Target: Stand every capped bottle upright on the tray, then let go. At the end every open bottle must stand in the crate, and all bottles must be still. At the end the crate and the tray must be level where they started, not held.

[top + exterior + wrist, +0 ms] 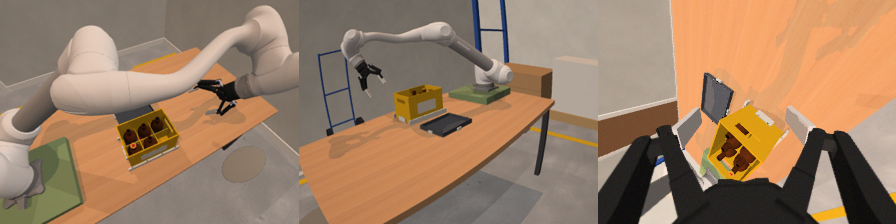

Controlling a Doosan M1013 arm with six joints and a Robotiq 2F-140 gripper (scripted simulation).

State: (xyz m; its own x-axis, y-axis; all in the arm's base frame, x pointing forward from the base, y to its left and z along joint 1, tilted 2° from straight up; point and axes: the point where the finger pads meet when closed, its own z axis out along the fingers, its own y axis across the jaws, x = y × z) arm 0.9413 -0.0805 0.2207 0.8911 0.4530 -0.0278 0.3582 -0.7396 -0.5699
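A yellow crate (153, 154) (404, 105) (748, 122) stands mid-table with several brown bottles upright in its cells. One bottle (133, 146) in the front left cell has a red cap; the others, such as the bottle (156, 123) at the back, are open-necked. A dark flat tray (136, 114) (448, 121) (717, 97) lies right beside the crate, with nothing on it; in the top view the arm hides most of it. My gripper (202, 100) (376, 87) (743, 114) is wide open and holds nothing. It hangs high in the air, well off to one side of the crate.
The arm's green base pad (58, 170) (479, 95) sits at one end of the wooden table (210, 136) (401, 170). Blue hand trucks (333, 91) and a cardboard box (530, 78) stand beyond the table.
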